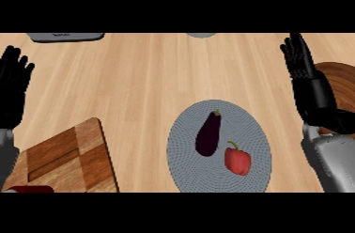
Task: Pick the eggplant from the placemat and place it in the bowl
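Head view: both our hands open; we hold our right hand [308,81] raised to the right of the dark purple eggplant on the round grey woven placemat [187,147], avoiding the red pepper [238,161].

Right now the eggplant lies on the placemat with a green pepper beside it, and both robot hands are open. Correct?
Not quite: the head view shows the pepper is red. The eggplant does lie on the placemat, and the left robot hand and right robot hand are open.
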